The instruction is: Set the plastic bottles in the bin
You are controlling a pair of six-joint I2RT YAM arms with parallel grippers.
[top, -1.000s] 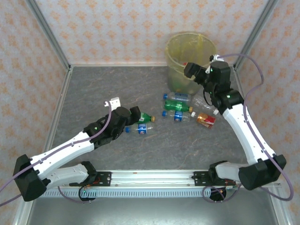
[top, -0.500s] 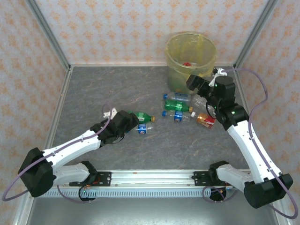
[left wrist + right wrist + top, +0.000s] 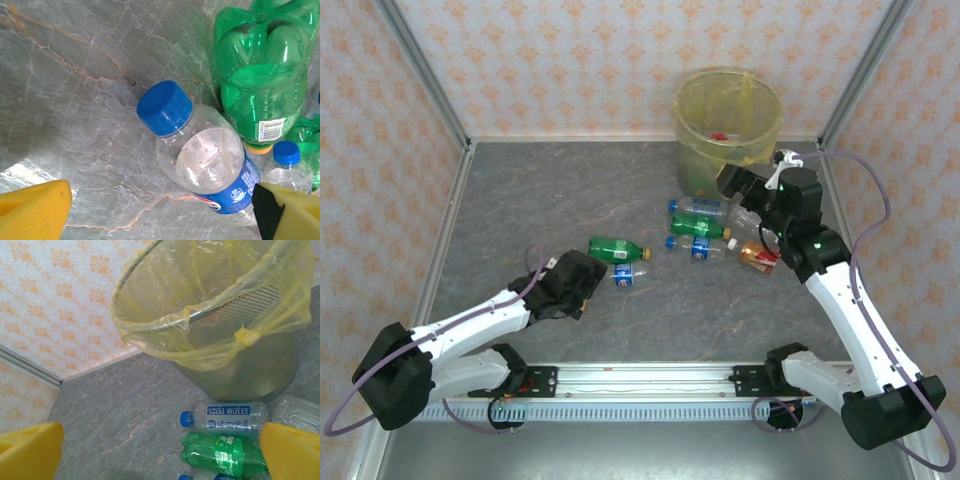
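A yellow plastic bag (image 3: 200, 342) lines the round grey mesh bin (image 3: 250, 372), the clear plastic bottle (image 3: 205, 157) has a blue cap (image 3: 165, 108) and label, the green plastic bottle (image 3: 260, 80) lies on a grey veined tabletop (image 3: 65, 100).

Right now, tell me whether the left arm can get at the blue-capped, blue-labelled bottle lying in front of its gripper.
Probably yes. The left gripper stands open, and the blue-capped bottle lies just ahead of its jaws with nothing over it. The green bottle close beside it may crowd one jaw.

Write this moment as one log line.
left claw: open, facing blue-capped bottle | right claw: open, facing bin | bottles on table: several
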